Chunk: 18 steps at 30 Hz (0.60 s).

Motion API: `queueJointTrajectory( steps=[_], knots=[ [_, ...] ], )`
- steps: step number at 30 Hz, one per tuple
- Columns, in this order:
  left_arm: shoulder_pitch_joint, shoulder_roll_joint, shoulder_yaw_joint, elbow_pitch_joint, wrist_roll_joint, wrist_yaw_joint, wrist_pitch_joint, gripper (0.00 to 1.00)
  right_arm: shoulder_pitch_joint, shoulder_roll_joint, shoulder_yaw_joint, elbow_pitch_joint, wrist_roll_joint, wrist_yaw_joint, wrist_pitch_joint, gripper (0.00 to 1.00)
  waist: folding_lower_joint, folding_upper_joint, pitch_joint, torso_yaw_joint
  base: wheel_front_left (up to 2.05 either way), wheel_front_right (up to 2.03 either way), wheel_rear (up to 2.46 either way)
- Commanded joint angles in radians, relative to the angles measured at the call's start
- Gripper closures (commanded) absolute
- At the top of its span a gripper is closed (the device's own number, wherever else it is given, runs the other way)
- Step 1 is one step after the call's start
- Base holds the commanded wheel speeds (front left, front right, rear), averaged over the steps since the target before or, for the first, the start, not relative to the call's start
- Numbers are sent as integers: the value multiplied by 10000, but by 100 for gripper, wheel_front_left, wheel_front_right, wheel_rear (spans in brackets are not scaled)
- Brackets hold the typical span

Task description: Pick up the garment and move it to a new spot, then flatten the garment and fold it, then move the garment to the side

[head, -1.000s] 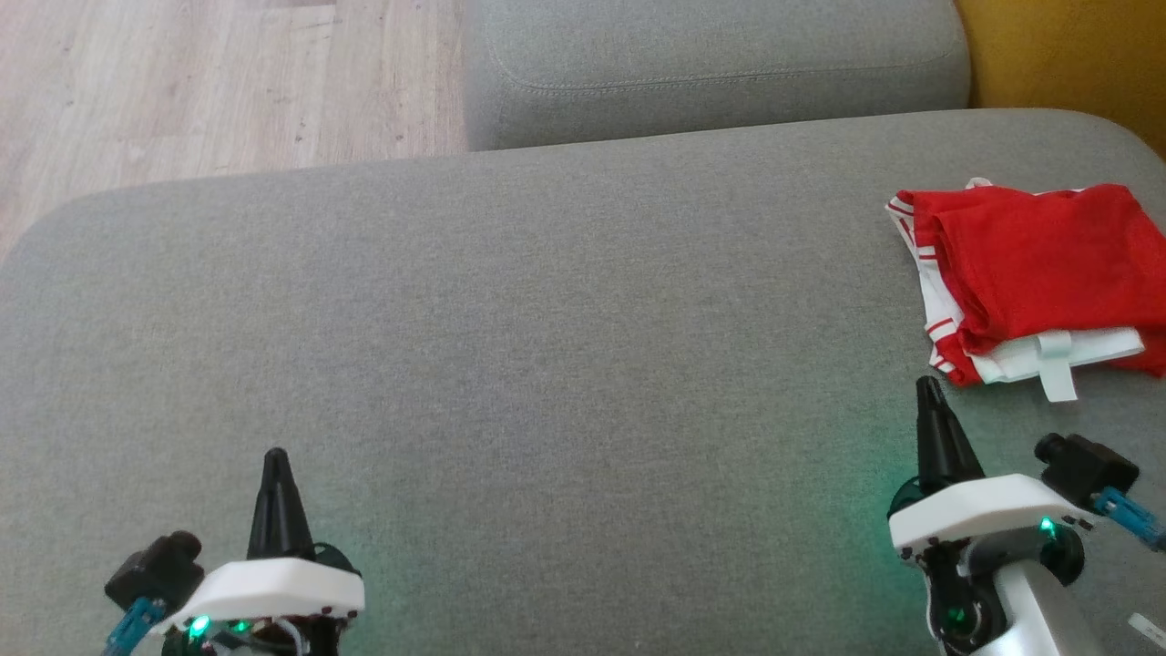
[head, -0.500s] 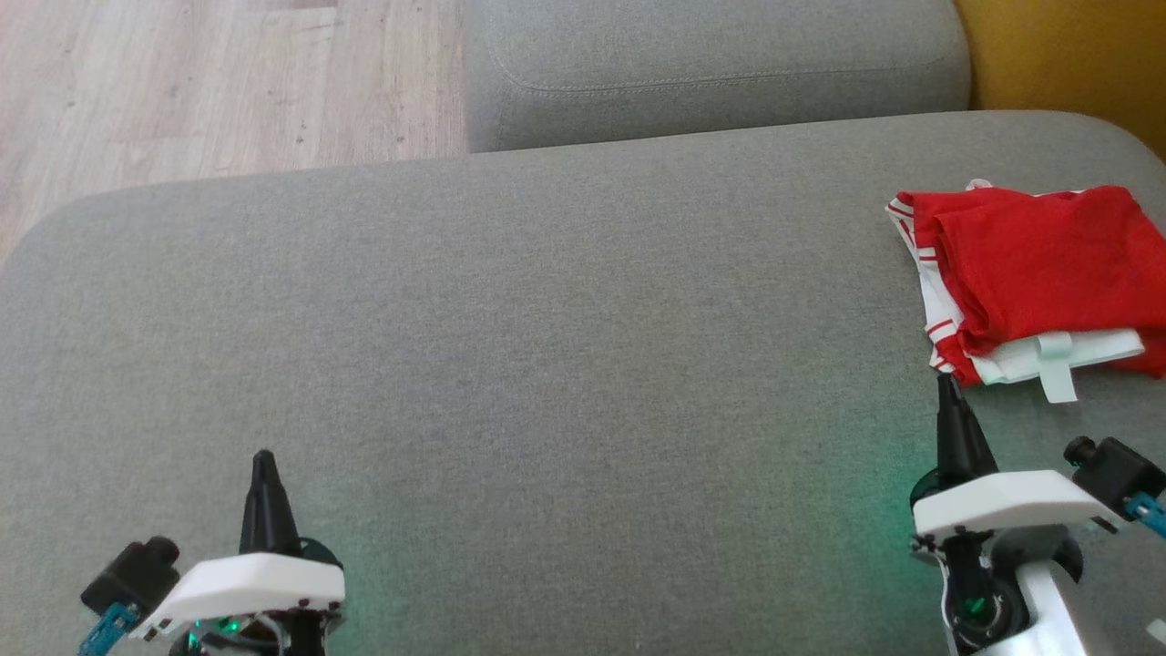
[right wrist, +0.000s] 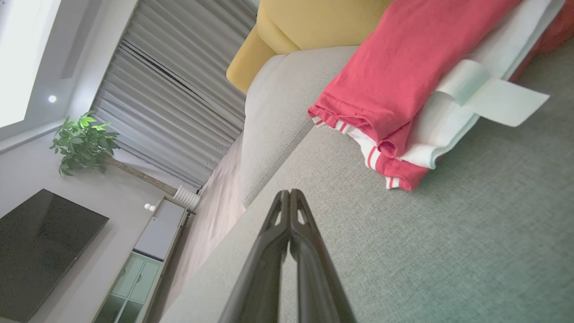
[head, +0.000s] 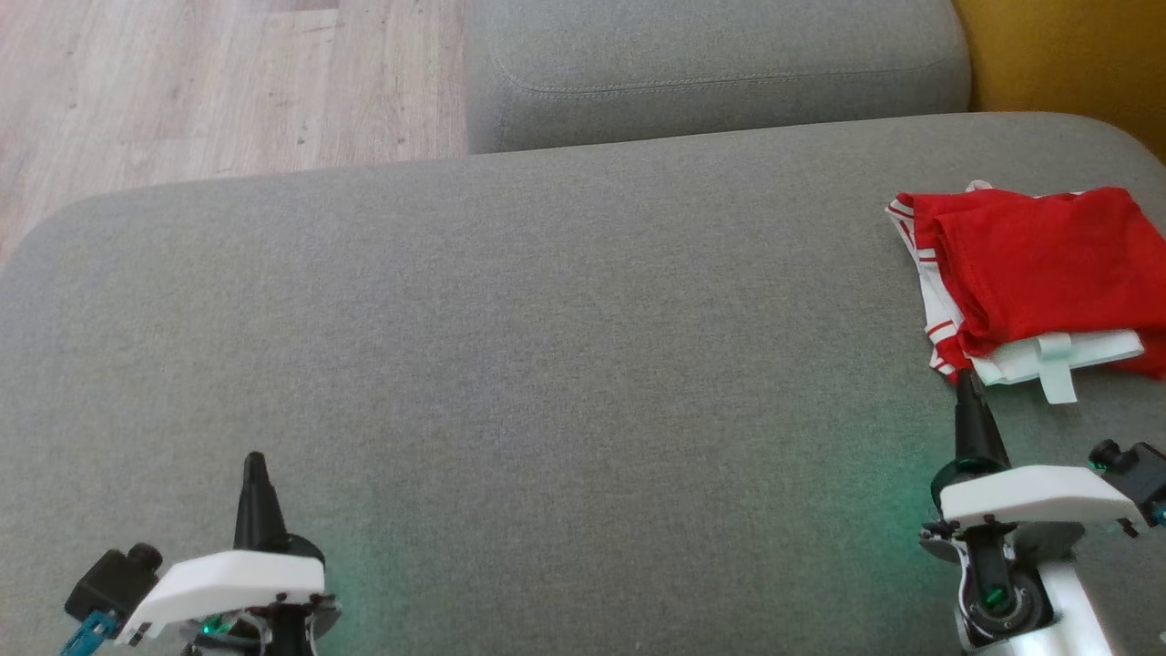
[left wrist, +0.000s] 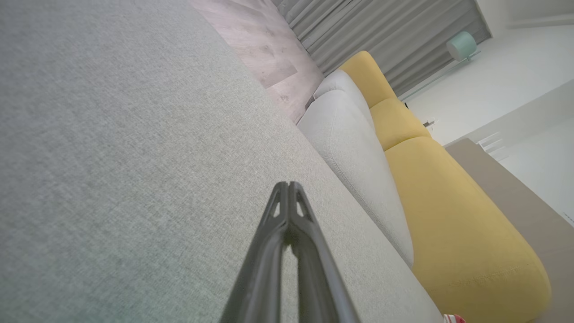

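Observation:
The garment is red with white stripes and white trim, folded into a flat stack at the right side of the grey sofa seat. It also lies at the upper right of the right wrist view as the garment. My right gripper is shut and empty, its tip just below the garment's near left corner, apart from it; in its own wrist view the right gripper has both fingers pressed together. My left gripper is shut and empty at the lower left over bare cushion, seen as the left gripper.
A second grey cushion stands behind the seat, with a yellow cushion at the far right. Wooden floor lies beyond the seat's left edge. A TV, a cabinet and a plant stand in the background.
Both grippers have drawn outward, the right one to the right and the left one slightly to the left. The garment has stayed put.

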<state>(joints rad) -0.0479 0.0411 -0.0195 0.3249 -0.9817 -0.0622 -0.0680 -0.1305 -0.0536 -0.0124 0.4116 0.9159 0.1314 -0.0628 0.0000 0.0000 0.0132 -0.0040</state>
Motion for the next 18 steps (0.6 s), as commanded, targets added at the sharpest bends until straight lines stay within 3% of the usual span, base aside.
queueJointTrajectory(
  steps=[1,18],
  knots=[
    [-513,49,294,-358,-301,-59,82,100,-191,7,20,-442,345,-4,77,100,0,0,-3,1,0,0,0],
    [-539,61,596,-485,-2033,-241,584,100,-70,15,-280,-798,2256,-5,566,100,0,0,-31,13,0,0,0]
  ],
)
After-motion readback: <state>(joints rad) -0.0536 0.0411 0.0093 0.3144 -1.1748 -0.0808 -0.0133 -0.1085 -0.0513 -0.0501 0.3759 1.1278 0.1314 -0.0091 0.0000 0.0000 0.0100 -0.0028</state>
